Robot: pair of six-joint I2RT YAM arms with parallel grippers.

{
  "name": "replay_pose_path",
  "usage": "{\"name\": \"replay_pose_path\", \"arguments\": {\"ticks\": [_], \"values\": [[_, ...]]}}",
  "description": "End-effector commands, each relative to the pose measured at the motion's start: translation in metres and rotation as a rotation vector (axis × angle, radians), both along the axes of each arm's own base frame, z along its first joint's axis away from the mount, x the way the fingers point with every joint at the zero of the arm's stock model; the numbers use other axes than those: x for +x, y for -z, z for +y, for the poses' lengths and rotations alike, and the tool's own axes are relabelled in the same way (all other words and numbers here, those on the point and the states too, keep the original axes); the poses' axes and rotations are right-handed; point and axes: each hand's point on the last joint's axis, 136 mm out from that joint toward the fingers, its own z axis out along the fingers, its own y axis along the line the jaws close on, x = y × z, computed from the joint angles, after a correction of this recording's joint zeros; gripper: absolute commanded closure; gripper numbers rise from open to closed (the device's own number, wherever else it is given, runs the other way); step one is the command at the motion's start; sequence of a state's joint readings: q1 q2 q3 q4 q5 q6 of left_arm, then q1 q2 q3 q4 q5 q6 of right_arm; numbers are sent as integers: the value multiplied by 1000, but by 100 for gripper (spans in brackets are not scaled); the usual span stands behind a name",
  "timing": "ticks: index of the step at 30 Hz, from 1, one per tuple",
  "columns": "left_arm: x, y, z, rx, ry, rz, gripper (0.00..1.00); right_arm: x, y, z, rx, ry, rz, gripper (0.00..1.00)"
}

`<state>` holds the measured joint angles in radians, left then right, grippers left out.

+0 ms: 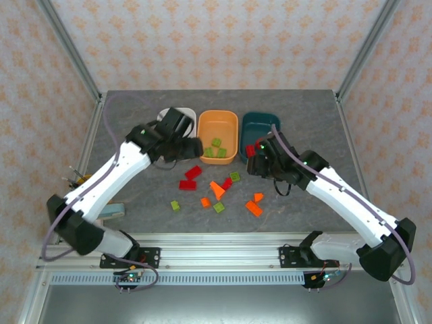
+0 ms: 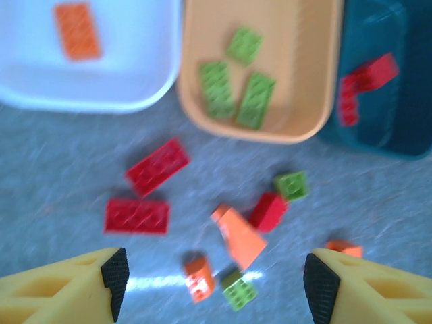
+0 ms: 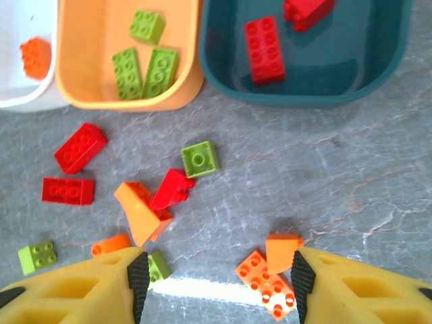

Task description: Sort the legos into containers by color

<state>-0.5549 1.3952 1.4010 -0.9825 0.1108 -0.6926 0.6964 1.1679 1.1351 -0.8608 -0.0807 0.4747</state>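
Left claw (image 2: 217, 280) hangs released. Right claw (image 3: 220, 278), released, hangs high above the table with small orange studded plastic bricks (image 3: 262, 275), probably destined for white rounded tub (image 3: 23, 100) ahead-left.

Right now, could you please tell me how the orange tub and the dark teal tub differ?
Colour: the orange tub is pale orange, the dark teal tub deep blue-green. Contents: the orange tub holds three green bricks, the dark teal tub two red bricks. Place: the orange tub sits mid-row, the dark teal tub at the right end. Both are rounded-rectangular, open side up.
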Motion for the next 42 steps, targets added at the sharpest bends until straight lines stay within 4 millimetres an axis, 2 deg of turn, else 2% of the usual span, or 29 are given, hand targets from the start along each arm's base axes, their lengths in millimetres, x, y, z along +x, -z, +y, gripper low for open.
{"name": "replay_pose_path", "arguments": {"ticks": [1, 5, 9, 12, 15, 22, 28, 31, 35, 42], "values": [[-36, 28, 39, 43, -166, 54, 28, -11, 8, 24, -46, -108, 12, 41], [-81, 44, 80, 58, -298, 55, 28, -22, 15, 71, -72, -241, -1, 39], [-112, 38, 120, 56, -430, -28, 28, -34, 27, 133, -130, -397, 4, 34], [-128, 31, 141, 42, -503, -90, 28, -35, 48, 172, -135, -406, 70, 33], [-138, 27, 150, 19, -526, -120, 28, -22, 69, 191, -151, -283, 137, 24], [-152, 26, 154, -3, -507, -113, 28, 2, 109, 218, -208, -106, 229, 3], [-158, 21, 155, -25, -484, -128, 28, 19, 139, 235, -203, -53, 282, 1], [-160, 20, 153, -39, -474, -125, 28, 24, 152, 238, -225, -41, 293, 3], [-161, 20, 152, -47, -468, -123, 28, 30, 169, 238, -238, -9, 322, 11], [-161, 19, 151, -56, -468, -126, 28, 32, 181, 243, -240, -1, 342, 32]]}}
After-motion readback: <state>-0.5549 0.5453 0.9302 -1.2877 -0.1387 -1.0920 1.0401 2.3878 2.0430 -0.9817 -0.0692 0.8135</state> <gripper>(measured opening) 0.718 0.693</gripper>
